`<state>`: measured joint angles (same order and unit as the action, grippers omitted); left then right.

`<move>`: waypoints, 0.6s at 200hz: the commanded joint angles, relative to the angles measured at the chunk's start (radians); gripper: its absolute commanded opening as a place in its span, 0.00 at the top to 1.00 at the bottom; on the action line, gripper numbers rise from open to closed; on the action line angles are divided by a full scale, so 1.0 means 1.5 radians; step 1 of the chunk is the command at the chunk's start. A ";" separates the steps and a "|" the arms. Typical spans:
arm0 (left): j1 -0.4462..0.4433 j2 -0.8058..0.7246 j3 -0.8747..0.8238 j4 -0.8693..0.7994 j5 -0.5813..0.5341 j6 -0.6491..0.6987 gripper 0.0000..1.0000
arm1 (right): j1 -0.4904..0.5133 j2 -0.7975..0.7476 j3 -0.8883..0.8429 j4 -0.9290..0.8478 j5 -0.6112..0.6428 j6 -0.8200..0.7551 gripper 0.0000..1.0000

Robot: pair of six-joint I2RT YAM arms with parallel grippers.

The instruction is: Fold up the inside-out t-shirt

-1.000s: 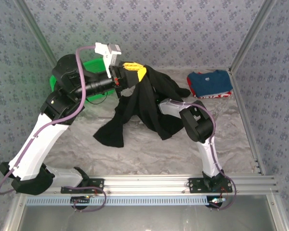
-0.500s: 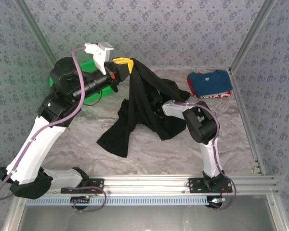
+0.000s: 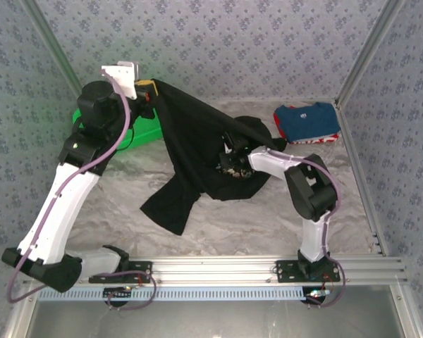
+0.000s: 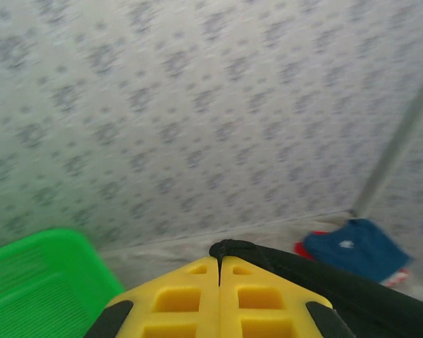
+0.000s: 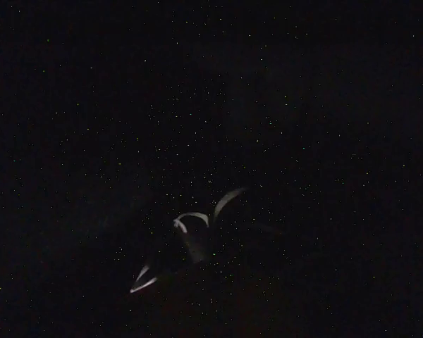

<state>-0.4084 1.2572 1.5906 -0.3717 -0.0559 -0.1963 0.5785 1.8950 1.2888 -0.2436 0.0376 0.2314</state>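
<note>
The inside-out t-shirt (image 3: 190, 141) is black and hangs from my left gripper (image 3: 149, 88), raised high at the back left. In the left wrist view the yellow jaws of the left gripper (image 4: 219, 259) are shut on a fold of the black t-shirt (image 4: 324, 278). The cloth stretches down to the right, and one sleeve trails on the table. My right gripper (image 3: 229, 149) is buried in the shirt's middle, shut in the fabric beside a small coloured print patch (image 3: 234, 170). The right wrist view is dark under the cloth.
A green basket (image 3: 137, 134) sits at the back left below the left arm, also seen as the basket (image 4: 35, 282) in the left wrist view. A folded blue shirt with red trim (image 3: 307, 123) lies at the back right. Patterned walls enclose the table.
The left gripper has carried the shirt's edge down and to the left, spreading the cloth. The right gripper has closed inside the fabric.
</note>
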 commanded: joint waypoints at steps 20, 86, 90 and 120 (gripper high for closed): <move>0.066 0.117 0.010 -0.018 -0.069 -0.010 1.00 | 0.028 -0.108 0.029 -0.012 -0.124 -0.046 1.00; 0.088 0.284 0.117 -0.071 -0.015 -0.021 1.00 | 0.070 -0.091 0.090 -0.051 -0.172 -0.038 1.00; 0.089 0.286 0.121 -0.066 -0.006 -0.025 1.00 | 0.070 -0.083 0.095 -0.060 -0.163 -0.039 1.00; 0.110 0.302 0.199 -0.068 0.040 -0.063 1.00 | 0.085 -0.031 0.109 -0.097 -0.098 -0.063 1.00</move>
<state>-0.2749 1.7134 1.7477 -0.4770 -0.0528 -0.2375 0.6910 1.7866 1.4147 -0.3149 -0.1875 0.1776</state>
